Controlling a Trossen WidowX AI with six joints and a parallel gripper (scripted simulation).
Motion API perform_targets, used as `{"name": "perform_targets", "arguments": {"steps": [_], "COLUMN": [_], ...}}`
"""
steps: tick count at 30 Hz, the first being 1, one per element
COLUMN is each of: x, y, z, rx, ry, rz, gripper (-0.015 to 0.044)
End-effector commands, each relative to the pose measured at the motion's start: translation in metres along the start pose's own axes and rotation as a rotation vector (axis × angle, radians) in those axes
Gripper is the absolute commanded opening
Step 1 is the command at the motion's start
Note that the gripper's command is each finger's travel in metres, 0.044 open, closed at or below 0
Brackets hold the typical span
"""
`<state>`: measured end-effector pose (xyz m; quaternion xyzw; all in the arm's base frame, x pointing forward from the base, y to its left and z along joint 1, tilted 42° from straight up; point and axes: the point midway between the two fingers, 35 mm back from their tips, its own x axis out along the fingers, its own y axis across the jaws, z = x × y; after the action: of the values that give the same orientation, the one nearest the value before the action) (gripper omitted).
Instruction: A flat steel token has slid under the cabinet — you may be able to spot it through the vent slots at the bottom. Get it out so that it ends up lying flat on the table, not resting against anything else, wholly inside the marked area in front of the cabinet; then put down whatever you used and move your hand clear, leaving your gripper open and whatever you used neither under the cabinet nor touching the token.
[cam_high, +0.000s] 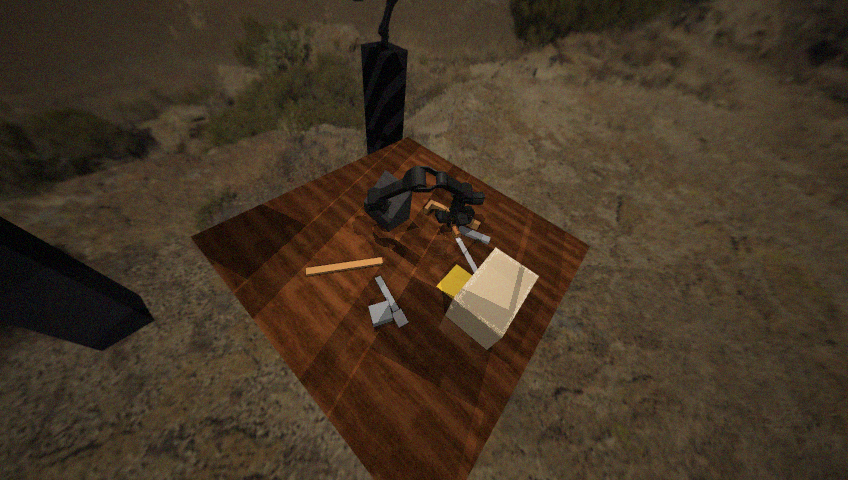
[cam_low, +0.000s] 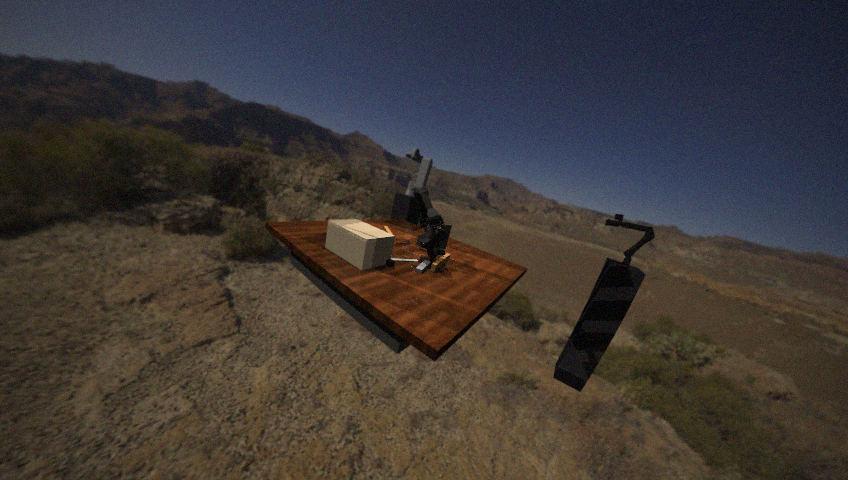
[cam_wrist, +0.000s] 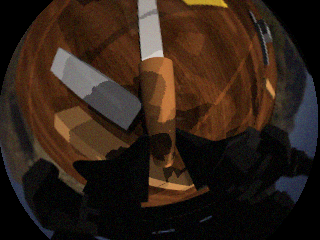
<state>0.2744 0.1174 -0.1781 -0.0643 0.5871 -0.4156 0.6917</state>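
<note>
My gripper (cam_high: 452, 223) (cam_low: 432, 254) (cam_wrist: 160, 131) is low over the table and shut on the brown handle of a long tool (cam_high: 465, 254) (cam_wrist: 158, 90). The tool's flat grey blade (cam_wrist: 150, 20) points toward the yellow marked area (cam_high: 454, 279) and reaches its near edge. The beige cabinet (cam_high: 496, 288) (cam_low: 358, 242) stands just behind the yellow area. The steel token is not visible in any view.
A grey block (cam_high: 474, 235) (cam_wrist: 96, 87) and a tan wooden piece (cam_wrist: 80, 128) lie right beside the gripper. A tan L-shaped piece (cam_high: 435, 205) lies near the arm's base (cam_high: 389, 205). A wooden stick (cam_high: 343, 265) and a grey T-shaped tool (cam_high: 390, 304) lie further left.
</note>
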Motion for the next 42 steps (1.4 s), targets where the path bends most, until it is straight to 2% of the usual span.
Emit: {"name": "perform_targets", "arguments": {"steps": [1,42], "x": [0.000,0.000], "y": [0.001,0.000], "z": [0.012,0.091], "rx": [0.005,0.004], "ry": [0.002,-0.001], "rz": [0.002,-0.001], "gripper": [0.0000,0.0000]}}
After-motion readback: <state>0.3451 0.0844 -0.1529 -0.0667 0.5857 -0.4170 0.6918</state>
